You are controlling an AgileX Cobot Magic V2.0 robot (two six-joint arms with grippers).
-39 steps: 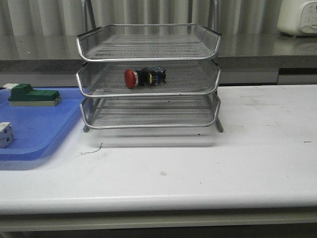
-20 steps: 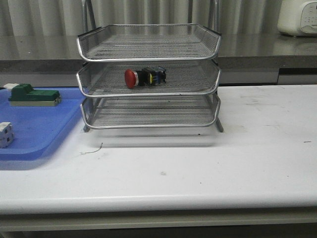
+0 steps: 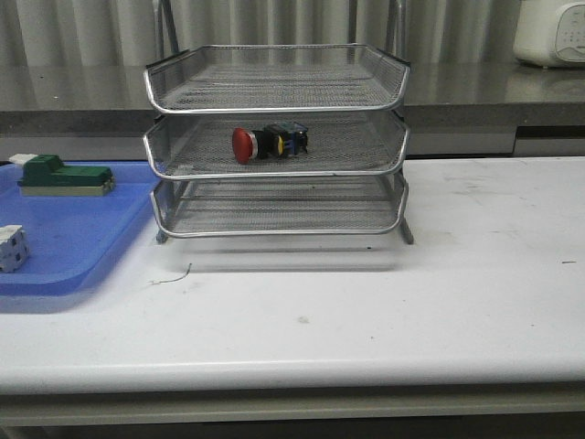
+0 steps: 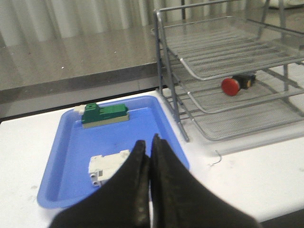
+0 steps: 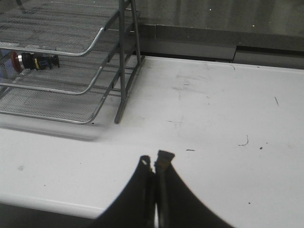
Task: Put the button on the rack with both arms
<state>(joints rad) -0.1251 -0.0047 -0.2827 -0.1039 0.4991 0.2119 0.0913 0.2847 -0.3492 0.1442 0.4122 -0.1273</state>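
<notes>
**Button lies in the middle tray, both hands drawn clear**

Our left hand (image 4: 151,145) has its fingers pressed together on nothing, hanging over the near edge of the blue tray (image 4: 71,137). Our right hand (image 5: 156,164) is pressed together and empty too, above bare bench (image 5: 213,118) at about 4 o'clock from the rack. Neither shows in the front view, so we judge both are pulled back from the rack, leaving it untouched.

Outward from the left hand, the tray carries a white block (image 4: 107,166) and, further on, a green block (image 4: 104,114). Past the tray's far corner stands the rack (image 3: 274,105), three mesh tiers stacked.

The button (image 3: 267,143) lies on its side in the middle tier, left of centre, on the mesh. In the front view its long axis runs from 9 to 3 o'clock: red cap toward 9, black body with yellow and blue parts toward 3. On its side it rests low between the tiers, and we judge it settled, the mesh and raised rim keeping it from rolling out.

The placing looks done to us; nothing seems left but to hold the hands clear.
</notes>
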